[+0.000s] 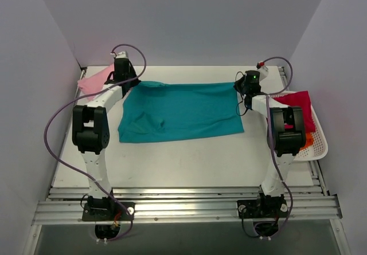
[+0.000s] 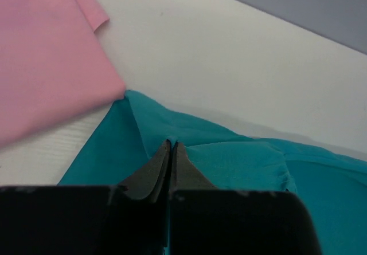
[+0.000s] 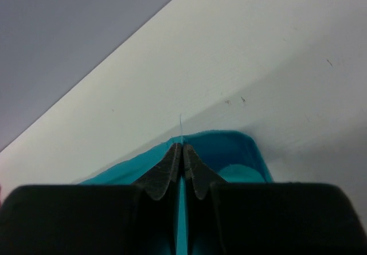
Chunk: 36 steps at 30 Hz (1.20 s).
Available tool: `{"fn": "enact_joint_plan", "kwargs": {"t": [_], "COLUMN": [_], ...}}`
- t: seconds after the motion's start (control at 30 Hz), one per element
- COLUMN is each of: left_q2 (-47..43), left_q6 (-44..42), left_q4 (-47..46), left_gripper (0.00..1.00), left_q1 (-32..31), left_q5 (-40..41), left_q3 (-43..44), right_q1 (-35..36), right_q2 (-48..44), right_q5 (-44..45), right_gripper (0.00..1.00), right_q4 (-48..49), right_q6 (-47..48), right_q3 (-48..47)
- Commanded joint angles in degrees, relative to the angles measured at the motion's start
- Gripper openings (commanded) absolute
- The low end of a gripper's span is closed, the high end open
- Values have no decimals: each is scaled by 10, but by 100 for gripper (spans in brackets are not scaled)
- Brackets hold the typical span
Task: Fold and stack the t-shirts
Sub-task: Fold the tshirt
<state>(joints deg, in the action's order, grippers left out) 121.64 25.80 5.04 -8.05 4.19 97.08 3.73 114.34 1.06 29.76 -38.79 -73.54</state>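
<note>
The teal t-shirt (image 1: 180, 112) is spread across the middle of the table, its far edge held up off it. My left gripper (image 1: 129, 82) is shut on its far left corner, seen pinched in the left wrist view (image 2: 171, 146). My right gripper (image 1: 239, 86) is shut on its far right corner, with teal cloth between the fingers in the right wrist view (image 3: 182, 147). The light pink t-shirt (image 1: 94, 81) lies folded at the far left, just beyond the teal one, and fills the upper left of the left wrist view (image 2: 46, 54). The magenta t-shirt (image 1: 301, 107) lies on the orange one (image 1: 308, 142) at the right.
A white basket (image 1: 319, 149) at the table's right edge holds the magenta and orange shirts. Grey walls enclose the table on the left, back and right. Aluminium rails (image 1: 183, 200) run along the near edge by the arm bases.
</note>
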Motion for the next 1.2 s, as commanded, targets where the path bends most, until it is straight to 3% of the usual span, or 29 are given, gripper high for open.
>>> {"fn": "enact_joint_plan", "kwargs": {"t": [0.0, 0.6, 0.83, 0.87, 0.9, 0.93, 0.97, 1.0, 1.03, 1.07, 1.17], "left_q2": [-75, -283, -366, -379, -381, -383, -388, -391, -397, -414, -464], "left_q6": [-11, 4, 47, 63, 71, 85, 114, 128, 141, 161, 180], "left_q4": [-52, -108, -110, -107, -85, -69, -55, -31, -26, -19, 9], "left_gripper": [2, 2, 2, 7, 22, 40, 93, 94, 94, 94, 94], "left_q1": [1, -21, -38, -38, -38, -39, -41, -44, -49, -57, -63], "left_q5": [21, 36, 78, 89, 96, 104, 108, 110, 114, 122, 170], "left_q3": [-55, -341, -490, -502, -509, -517, -522, -528, -534, -543, -549], "right_q1": [-1, 41, 54, 54, 54, 54, 54, 54, 54, 54, 61], "right_q2": [-52, -157, -188, -188, -185, -179, -177, -175, -174, -177, -202], "right_q5": [2, 45, 115, 139, 147, 156, 169, 173, 177, 178, 190], "right_gripper": [0, 0, 0, 0, 0, 7, 44, 66, 80, 85, 86], "right_q4": [17, 10, 3, -6, -13, -35, -43, -48, -59, -62, -72], "right_q6": [3, 4, -46, -55, -61, -74, -79, -83, -89, -95, -95], "right_q3": [29, 170, 260, 271, 274, 274, 273, 273, 272, 273, 274]}}
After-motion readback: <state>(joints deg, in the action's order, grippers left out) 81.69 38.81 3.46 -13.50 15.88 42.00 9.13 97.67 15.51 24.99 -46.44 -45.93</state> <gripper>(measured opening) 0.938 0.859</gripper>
